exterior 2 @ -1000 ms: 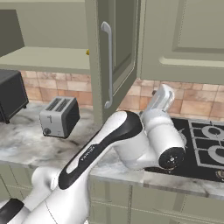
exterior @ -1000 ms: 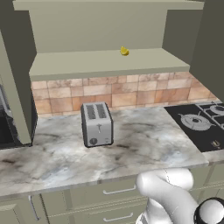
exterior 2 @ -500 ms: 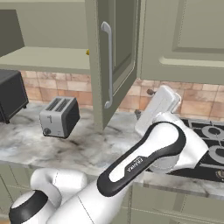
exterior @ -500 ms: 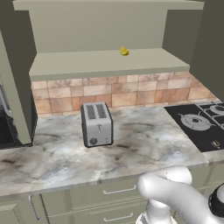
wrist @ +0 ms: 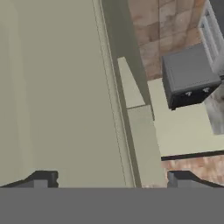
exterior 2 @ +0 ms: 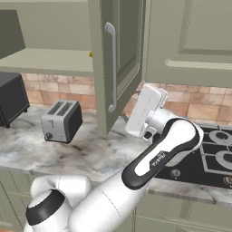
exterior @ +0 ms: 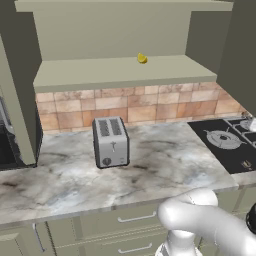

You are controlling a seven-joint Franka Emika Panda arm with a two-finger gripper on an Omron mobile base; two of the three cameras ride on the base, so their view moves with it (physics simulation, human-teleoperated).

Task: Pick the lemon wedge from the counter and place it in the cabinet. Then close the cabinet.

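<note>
1. The cabinet (exterior: 125,72) fills the upper half of the left base view, with the lemon wedge (exterior: 142,59) already lying on its shelf, right of centre and well back from the edge. Its right door (exterior 2: 118,63) stands open, in the upper middle of the right base view.
2. The arm is bent under that door, at centre right of the frame. The likely risk is that the elbow or hand catches the door edge, or pushes it at a slant, so it stops short of shut.
3. The counter (exterior: 65,187) spans the middle of the left base view. The toaster (exterior: 110,142) stands on it left of centre and the stovetop (exterior: 227,142) lies at right, both below the door's path.
4. The gripper (wrist: 109,180) sits at the bottom of the hand view with its fingers (wrist: 43,179) wide apart and empty, facing the green door panel close up.
5. The bar handle (exterior 2: 111,68) could slip past the open fingers.
</note>
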